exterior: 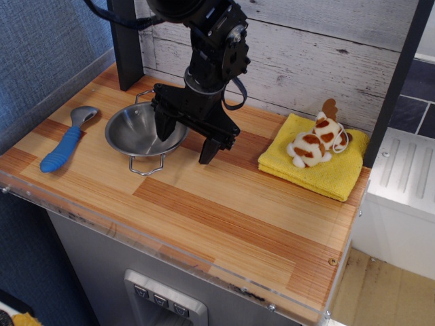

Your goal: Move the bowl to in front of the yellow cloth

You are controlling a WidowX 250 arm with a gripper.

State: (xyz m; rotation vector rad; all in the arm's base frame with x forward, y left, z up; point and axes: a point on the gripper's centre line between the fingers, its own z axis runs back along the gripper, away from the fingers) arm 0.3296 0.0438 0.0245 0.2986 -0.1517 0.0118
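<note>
The shiny steel bowl (138, 132) with two wire loop handles sits at the back left of the wooden counter. My black gripper (185, 145) is open and straddles the bowl's right rim. One finger (164, 128) reaches inside the bowl and the other finger (209, 148) stands outside on the counter. The yellow cloth (316, 163) lies folded at the back right, well apart from the bowl. A small white-and-brown stuffed toy (317, 142) rests on top of the cloth.
A blue-handled metal spoon (64, 141) lies left of the bowl. A dark post (124, 41) stands at the back left and a white plank wall (319, 47) runs behind. The counter's front edge (170, 248) has a clear plastic lip.
</note>
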